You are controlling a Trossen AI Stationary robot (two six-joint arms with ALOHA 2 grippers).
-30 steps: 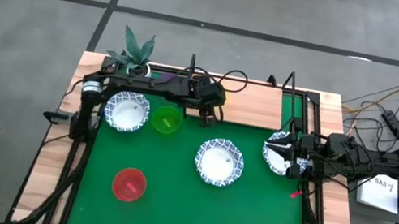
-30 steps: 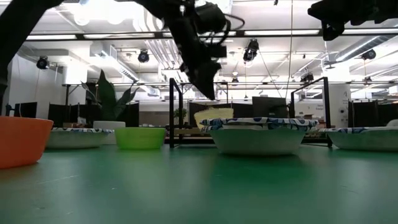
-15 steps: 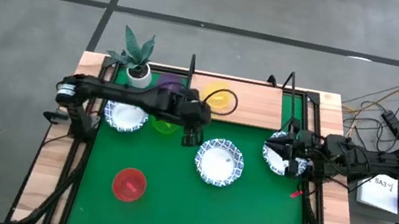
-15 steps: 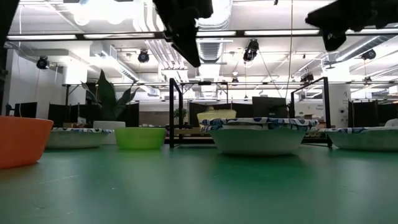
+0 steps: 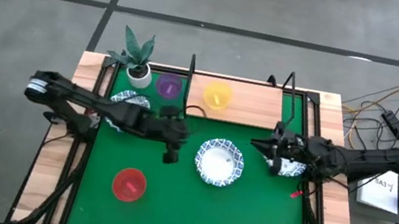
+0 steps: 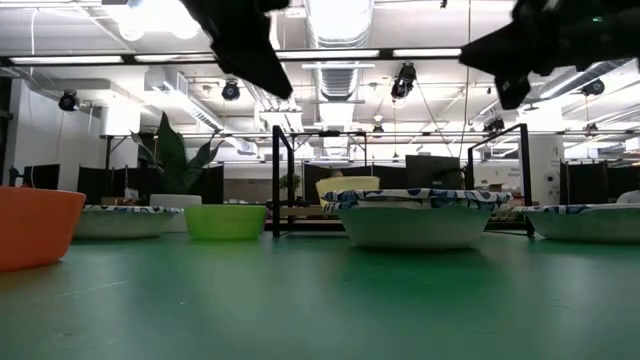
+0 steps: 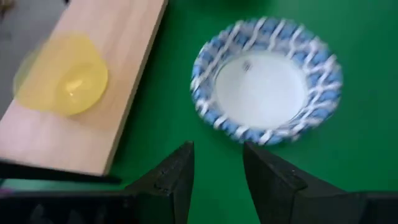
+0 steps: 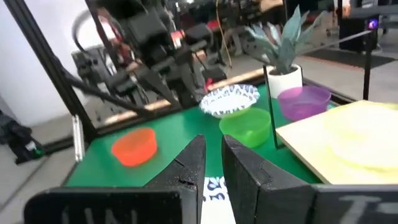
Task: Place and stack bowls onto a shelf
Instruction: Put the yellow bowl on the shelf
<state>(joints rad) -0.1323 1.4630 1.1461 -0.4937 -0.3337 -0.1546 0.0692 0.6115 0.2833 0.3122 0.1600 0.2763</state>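
Observation:
The yellow bowl [image 5: 217, 95] stands on the wooden shelf [image 5: 258, 106], and the purple bowl [image 5: 169, 86] sits on the mat beside the shelf's left end. On the green mat rest three white blue-rimmed bowls, at centre [image 5: 219, 162], left [image 5: 126, 97] and right [image 5: 287, 167], along with the red bowl [image 5: 129, 184] and the green bowl [image 6: 225, 220], which the left arm hides from above. My left gripper [image 5: 170, 155] hangs open and empty just left of the centre bowl [image 7: 267, 87]. My right gripper [image 5: 257, 145], shut and empty, hovers high beside the right bowl.
A small white pot with a green plant [image 5: 136, 60] stands at the far left corner. Black uprights [image 5: 192, 65] rise at the shelf's corners. Open mat lies toward the near edge, right of the red bowl. Cables and a desk sit off the table's right side.
My left gripper has left the yellow bowl on the shelf, risen, and drawn back toward the near edge and to the left, ending beside the centre white bowl. The yellow bowl has settled level on the board. My right gripper has edged toward the table's left.

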